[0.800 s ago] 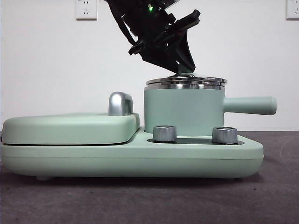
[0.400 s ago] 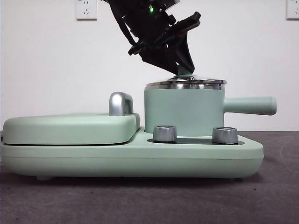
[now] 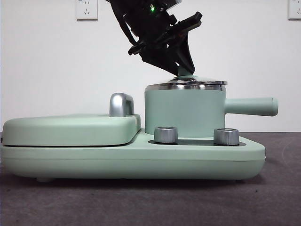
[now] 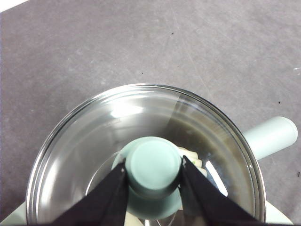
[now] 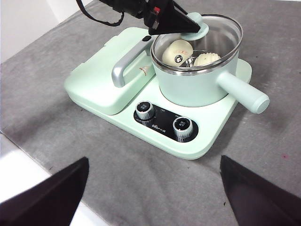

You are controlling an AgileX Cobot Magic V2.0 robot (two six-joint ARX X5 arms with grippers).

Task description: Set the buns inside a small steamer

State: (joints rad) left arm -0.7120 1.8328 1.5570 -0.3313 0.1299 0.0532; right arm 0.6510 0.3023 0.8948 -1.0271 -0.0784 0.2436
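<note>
The small steamer (image 3: 183,113) stands on the right of the mint-green cooker base, its long handle (image 3: 251,106) pointing right. Its glass lid (image 3: 186,85) sits on the steel rim. My left gripper (image 3: 182,70) is shut on the lid's green knob (image 4: 153,165) from above. In the right wrist view the two buns lie inside the steamer (image 5: 197,84) under the lid: the smooth bun (image 5: 177,52) and the ridged bun (image 5: 207,59). My right gripper (image 5: 153,188) is open and empty, high above the table in front of the cooker.
The flat mint-green griddle (image 3: 70,129) with a chrome handle (image 3: 121,104) takes up the cooker's left half. Two steel dials (image 3: 165,134) (image 3: 225,136) stand at the front of the base (image 3: 131,162). The grey mat's edge (image 5: 28,155) runs near the right gripper.
The left gripper has lowered the lid a little, and it sits slightly tilted on the steamer's rim. The right arm has not moved.
</note>
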